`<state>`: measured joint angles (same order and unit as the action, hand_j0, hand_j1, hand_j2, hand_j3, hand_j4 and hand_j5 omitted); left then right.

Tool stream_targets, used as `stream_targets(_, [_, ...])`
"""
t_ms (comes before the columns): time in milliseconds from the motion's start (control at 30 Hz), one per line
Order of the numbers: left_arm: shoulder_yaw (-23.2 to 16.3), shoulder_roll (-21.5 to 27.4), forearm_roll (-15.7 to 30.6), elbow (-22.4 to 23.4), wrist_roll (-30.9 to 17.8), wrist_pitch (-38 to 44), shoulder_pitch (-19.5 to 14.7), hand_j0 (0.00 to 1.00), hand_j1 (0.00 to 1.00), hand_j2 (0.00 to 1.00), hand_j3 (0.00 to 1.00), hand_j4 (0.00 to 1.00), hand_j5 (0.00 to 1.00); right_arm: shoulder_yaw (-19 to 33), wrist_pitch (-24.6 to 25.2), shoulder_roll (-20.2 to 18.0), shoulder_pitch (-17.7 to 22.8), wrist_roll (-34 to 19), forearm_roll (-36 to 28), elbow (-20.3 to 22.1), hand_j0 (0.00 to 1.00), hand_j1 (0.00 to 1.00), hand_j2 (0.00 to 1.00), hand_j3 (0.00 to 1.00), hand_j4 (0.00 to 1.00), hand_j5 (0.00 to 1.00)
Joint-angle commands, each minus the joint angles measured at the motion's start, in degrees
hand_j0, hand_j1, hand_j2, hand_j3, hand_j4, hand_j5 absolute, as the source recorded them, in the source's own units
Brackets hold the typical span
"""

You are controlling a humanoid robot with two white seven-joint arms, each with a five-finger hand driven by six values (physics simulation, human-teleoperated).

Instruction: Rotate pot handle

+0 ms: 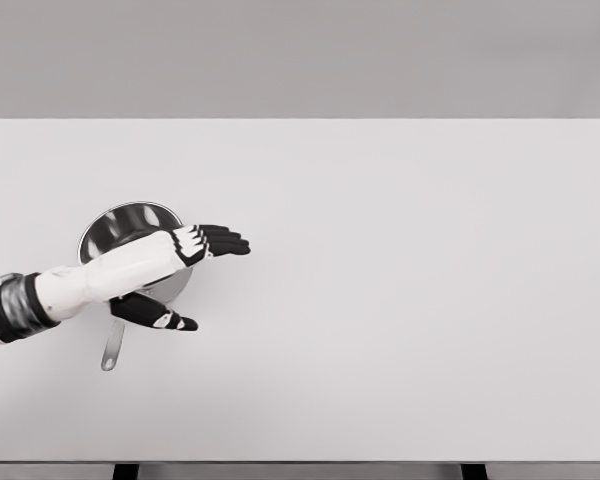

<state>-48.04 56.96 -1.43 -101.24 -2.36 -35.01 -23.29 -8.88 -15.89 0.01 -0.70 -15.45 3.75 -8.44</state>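
A shiny metal pot (123,226) sits on the white table at the left. Its thin handle (111,350) points toward the near edge. My left hand (214,282) comes in from the left across the pot's right side. Its black fingers (223,242) stretch out flat past the rim to the right. The thumb (158,316) is spread apart lower down, beside the base of the handle. The hand is open and grasps nothing. The forearm hides the near right part of the pot. My right arm is out of sight.
The white table (410,300) spans the whole view, its far edge against a grey wall and its near edge at the bottom of the picture. Nothing else stands on it.
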Motion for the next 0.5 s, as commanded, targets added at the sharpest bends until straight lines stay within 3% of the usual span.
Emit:
stream_targets(0, [0.49, -0.80, -2.26, -0.01, -0.01, 0.01, 0.00, 1.00, 1.00, 1.00, 1.00, 1.00, 1.00, 0.01, -0.02, -0.01, 0.00, -0.02, 0.03, 0.00, 1.00, 1.00, 1.00, 1.00, 1.00, 1.00])
stream_targets(467, [1.63, -3.17, -9.38, -0.01, 0.43, 0.01, 0.88, 1.00, 1.00, 1.00, 1.00, 1.00, 1.00, 0.01, -0.02, -0.01, 0.00, -0.02, 0.03, 0.00, 1.00, 1.00, 1.00, 1.00, 1.00, 1.00])
